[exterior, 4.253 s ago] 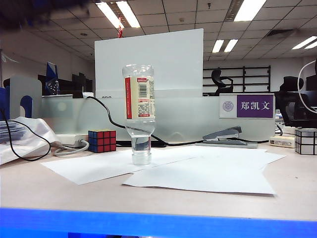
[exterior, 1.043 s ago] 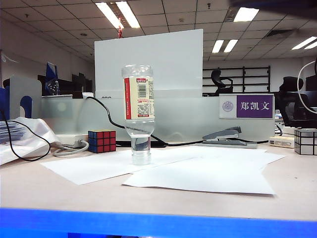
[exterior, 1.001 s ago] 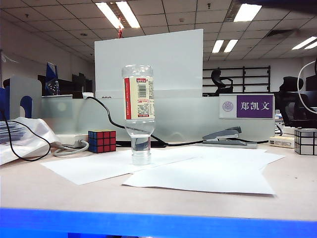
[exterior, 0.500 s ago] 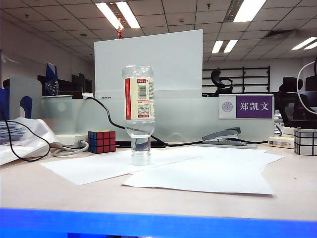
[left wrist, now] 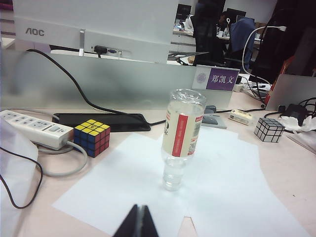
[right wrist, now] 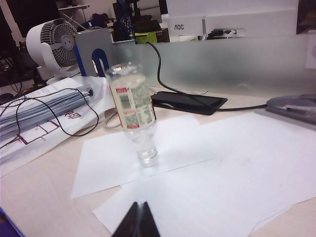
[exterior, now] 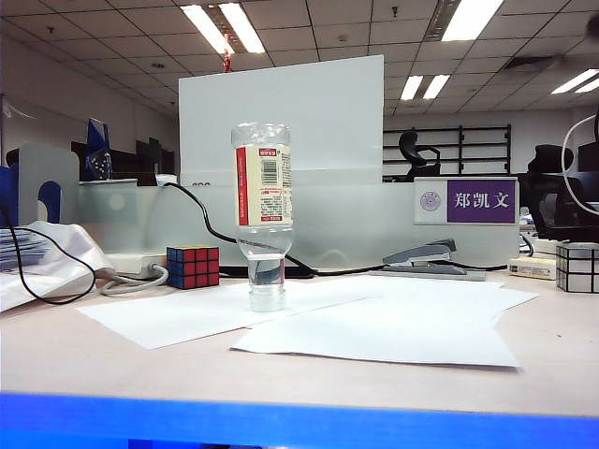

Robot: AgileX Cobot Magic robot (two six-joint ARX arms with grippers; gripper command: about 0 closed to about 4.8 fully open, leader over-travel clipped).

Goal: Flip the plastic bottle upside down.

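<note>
- The plastic bottle (exterior: 261, 213) stands inverted on its cap, on white paper (exterior: 393, 332) on the table (exterior: 84, 360); such a narrow footing could topple if an arm bumps the table.
- Left gripper (left wrist: 138, 223) and right gripper (right wrist: 138, 217) hang back from it, fingers closed, holding nothing.
- Only the right wrist view shows the fan (right wrist: 49, 42); the exterior view shows neither gripper.

The plastic bottle (exterior: 262, 213) stands inverted — cap down on white paper — clear, cream-labelled.
</note>
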